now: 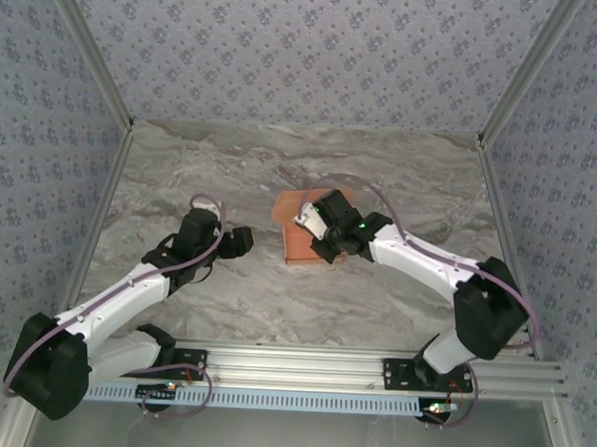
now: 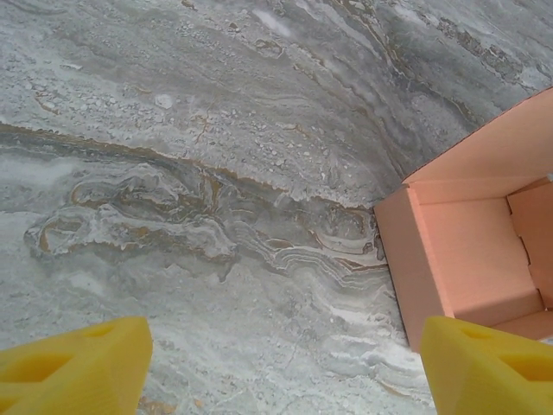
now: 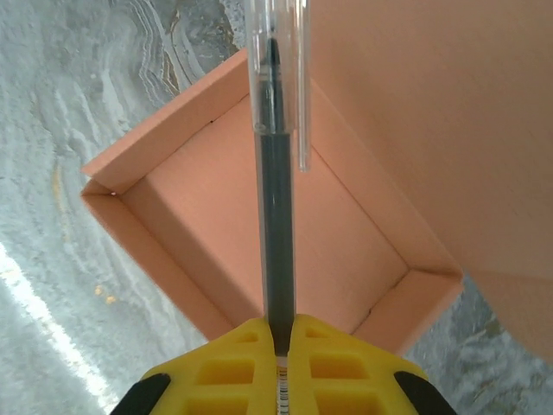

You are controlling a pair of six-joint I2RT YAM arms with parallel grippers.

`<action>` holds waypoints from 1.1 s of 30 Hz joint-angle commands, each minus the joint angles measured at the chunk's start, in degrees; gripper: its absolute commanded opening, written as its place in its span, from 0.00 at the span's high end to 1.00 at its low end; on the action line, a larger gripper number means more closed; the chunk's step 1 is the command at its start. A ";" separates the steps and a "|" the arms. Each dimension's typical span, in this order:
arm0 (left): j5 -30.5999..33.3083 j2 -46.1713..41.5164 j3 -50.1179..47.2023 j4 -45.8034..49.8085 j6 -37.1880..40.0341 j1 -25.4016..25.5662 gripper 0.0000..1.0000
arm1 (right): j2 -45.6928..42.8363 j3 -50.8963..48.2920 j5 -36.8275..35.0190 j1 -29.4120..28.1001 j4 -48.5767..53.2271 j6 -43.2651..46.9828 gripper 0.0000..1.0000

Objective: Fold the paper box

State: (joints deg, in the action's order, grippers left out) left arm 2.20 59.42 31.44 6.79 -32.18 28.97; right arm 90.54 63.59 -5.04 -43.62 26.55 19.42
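Holding pen (image 3: 276,216) clamped in my right gripper (image 3: 281,333), pointing it over open paper box (image 3: 199,199) just below | left gripper (image 2: 281,367) gaping empty, box lying to its right

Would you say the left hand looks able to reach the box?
Probably yes: the open left hand sits beside the box, bare table between; the right hand holds a pen above it.
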 commanded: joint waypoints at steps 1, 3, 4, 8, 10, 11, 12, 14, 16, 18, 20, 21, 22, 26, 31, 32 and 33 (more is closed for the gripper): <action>0.17 -1.58 -0.68 1.29 0.06 -0.45 0.19 | 4.77 4.12 -3.44 -0.64 3.08 7.57 0.91; 0.37 -1.68 -0.66 1.47 0.19 -0.48 0.19 | 7.60 6.98 -3.98 -0.73 4.36 8.41 0.91; 0.38 -1.67 -0.68 1.61 0.27 -0.56 0.19 | 9.10 7.99 -4.18 -0.78 4.91 8.75 0.91; 0.36 -1.62 -0.68 1.80 0.41 -0.53 0.18 | 13.71 10.63 -6.19 -1.19 6.94 10.00 0.91; 0.39 -1.59 -0.76 1.74 0.46 -0.49 0.18 | 15.72 11.04 -7.11 -1.15 7.38 10.07 0.91; 0.33 -1.48 -0.77 1.67 0.50 -0.50 0.18 | 16.51 11.13 -7.54 -1.14 7.46 10.11 0.91; 0.36 -1.41 -0.77 1.65 0.54 -0.51 0.18 | 17.06 11.12 -7.97 -1.16 7.56 10.03 0.91; 0.26 -1.25 -0.68 1.48 0.55 -0.53 0.18 | 17.47 10.92 -8.15 -1.12 7.39 9.75 0.91; 0.14 -1.02 -0.64 1.18 0.55 -0.56 0.18 | 17.40 10.59 -7.73 -1.15 6.96 9.58 0.90; -0.08 -0.64 -0.59 0.92 0.54 -0.51 0.18 | 17.39 10.41 -7.40 -1.13 6.60 9.24 0.88; -0.04 -0.29 -0.50 0.77 0.51 -0.56 0.18 | 17.56 10.67 -7.66 -1.13 6.53 8.84 0.84; -0.28 -0.10 -0.46 0.68 0.46 -0.52 0.18 | 17.57 10.89 -8.03 -1.19 6.48 8.59 0.80; -0.42 -0.01 -0.44 0.67 0.46 -0.54 0.18 | 17.38 10.94 -8.24 -1.15 6.41 8.41 0.77; -0.79 0.17 -0.16 0.43 0.33 -0.50 0.18 | 14.73 10.56 -8.51 -0.91 5.96 7.34 0.70; -1.56 0.59 0.33 -0.95 1.01 -0.52 0.18 | 6.60 7.59 -5.89 0.03 3.96 3.29 0.67; -1.99 0.89 0.42 -1.77 1.45 -0.50 0.18 | 3.71 6.30 -4.26 0.55 2.83 1.48 0.65; -2.63 1.20 0.38 -3.01 2.08 -0.50 0.18 | 0.69 4.23 -2.31 1.45 1.29 -0.38 0.64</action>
State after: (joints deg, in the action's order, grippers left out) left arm 1.52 59.92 31.31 6.83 -31.90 28.86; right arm 99.22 70.39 -11.18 -43.79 30.24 24.05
